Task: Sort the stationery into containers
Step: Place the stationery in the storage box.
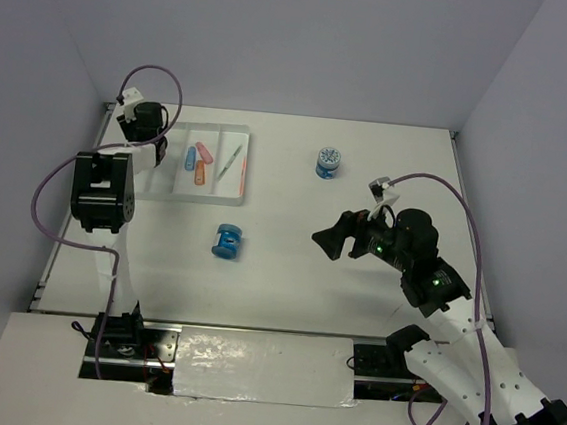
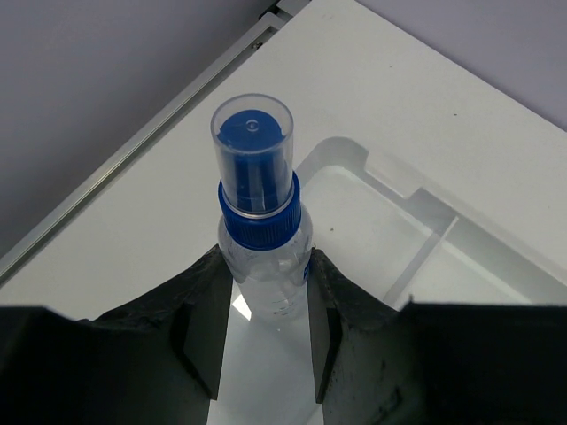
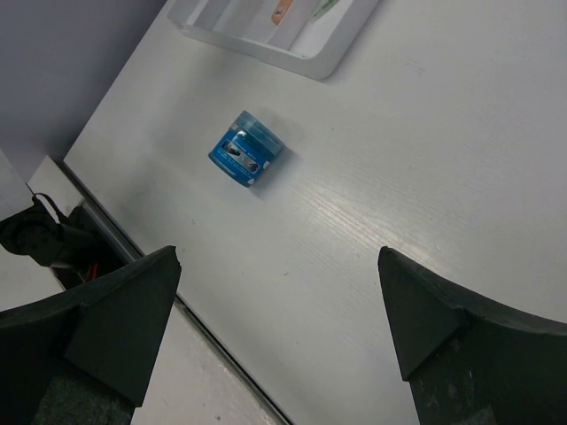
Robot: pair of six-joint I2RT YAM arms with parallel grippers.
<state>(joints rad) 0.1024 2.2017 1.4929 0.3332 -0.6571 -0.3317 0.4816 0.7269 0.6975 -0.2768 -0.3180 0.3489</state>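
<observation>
1. Top external view, arm pose. The left arm (image 1: pixel 100 190) extends forward along the left edge of the desk (image 1: pixel 355 300). Its left tool (image 1: pixel 152 150) points mostly level over the left end of the tray (image 1: pixel 204 199). The right arm (image 1: pixel 428 277) is folded over the right half of the desk. The right tool (image 1: pixel 329 239) faces left, jaws spread, nothing between them.
2. Top external view, items. The tray lies at the far left of the desk. It holds a blue stub (image 1: pixel 190 159), a pink stub (image 1: pixel 205 152), an orange stub (image 1: pixel 200 172), a grey-green pen (image 1: pixel 230 160) and an orange pen (image 1: pixel 241 168). The near blue spool (image 1: pixel 228 240) lies on the desk just in front of the tray, well left of the right tool. The far blue spool (image 1: pixel 329 163) sits right of the tray, apart from both tools.
3. Top external view, surroundings. The desk is white; plain grey walls enclose it on three sides.
4. Left wrist view. The left tool (image 2: pixel 266 274) is clenched on a small clear bottle (image 2: pixel 264 243). The bottle's blue cap (image 2: pixel 259 212), under a clear cover, projects past the fingertips. A corner of the tray (image 2: pixel 354 149) lies beyond the bottle, near the desk's rail.
5. Right wrist view. The right tool (image 3: pixel 276 266) is released, its fingers (image 3: pixel 115 310) wide apart at the lower corners. The near blue spool (image 3: pixel 248 161) lies on the desk ahead of the tool, between it and a corner of the tray (image 3: pixel 310 57).
</observation>
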